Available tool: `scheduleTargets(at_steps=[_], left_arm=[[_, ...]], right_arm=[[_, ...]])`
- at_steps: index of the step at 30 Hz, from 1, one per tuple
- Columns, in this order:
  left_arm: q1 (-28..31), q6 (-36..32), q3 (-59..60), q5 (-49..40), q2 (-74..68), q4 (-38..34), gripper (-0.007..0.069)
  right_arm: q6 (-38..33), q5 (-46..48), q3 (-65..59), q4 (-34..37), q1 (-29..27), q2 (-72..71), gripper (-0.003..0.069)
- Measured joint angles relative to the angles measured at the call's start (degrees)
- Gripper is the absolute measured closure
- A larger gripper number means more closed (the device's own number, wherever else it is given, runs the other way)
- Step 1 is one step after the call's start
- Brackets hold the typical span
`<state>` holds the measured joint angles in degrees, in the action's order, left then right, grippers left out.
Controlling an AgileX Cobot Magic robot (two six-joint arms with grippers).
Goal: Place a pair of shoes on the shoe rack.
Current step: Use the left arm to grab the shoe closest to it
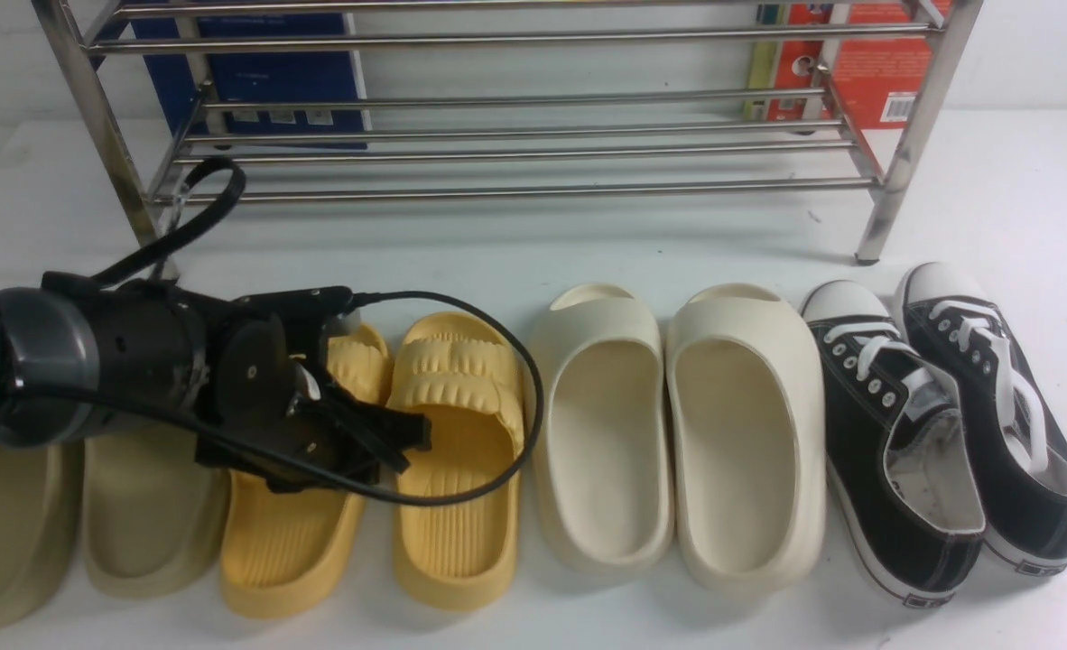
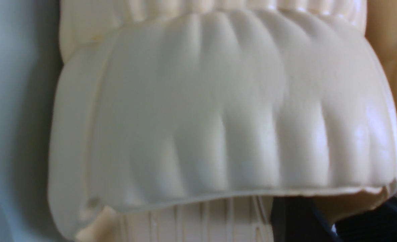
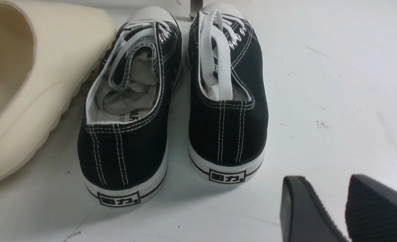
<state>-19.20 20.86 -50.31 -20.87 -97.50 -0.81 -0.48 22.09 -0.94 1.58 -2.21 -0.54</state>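
Two bright yellow slides (image 1: 457, 506) (image 1: 285, 542) lie side by side on the white table, toes toward the steel shoe rack (image 1: 497, 190) at the back. My left gripper (image 1: 389, 438) reaches in from the left, low over them, at the gap between the two. In the left wrist view a ridged strap (image 2: 218, 111) fills the picture. My left gripper (image 2: 333, 208) has one finger under the strap and one outside, closing on its side wall. My right gripper (image 3: 329, 181) is out of the front view; it hovers open and empty over bare table.
Cream-white slides (image 1: 601, 433) (image 1: 741, 433) and black sneakers (image 1: 895, 451) (image 3: 131, 134) lie to the right of the yellow pair. Khaki slides (image 1: 145, 515) lie to its left, under my arm. A blue box (image 1: 254, 72) and a red box (image 1: 876, 63) stand behind the rack.
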Motion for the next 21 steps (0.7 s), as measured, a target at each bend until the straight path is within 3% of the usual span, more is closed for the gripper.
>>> scheduleTargets(at_steps=[4,5,7,21], left_arm=[[0.0,-0.1,-0.2,0.1,-0.2,-0.1,0.0514],[0.0,-0.1,-0.2,0.1,-0.2,-0.4,0.0568],[0.0,-0.1,-0.2,-0.1,0.1,-0.7,0.0607],[0.0,-0.1,-0.1,-5.2,10.5,-1.1,0.0608]], right_arm=[[0.0,0.0,0.0,0.0,0.0,0.0,0.0419],[0.0,0.0,0.0,0.0,0.0,0.0,0.0419],[0.0,0.0,0.0,0.0,0.0,0.0,0.0419],[0.0,0.0,0.0,0.0,0.0,0.0,0.0419]])
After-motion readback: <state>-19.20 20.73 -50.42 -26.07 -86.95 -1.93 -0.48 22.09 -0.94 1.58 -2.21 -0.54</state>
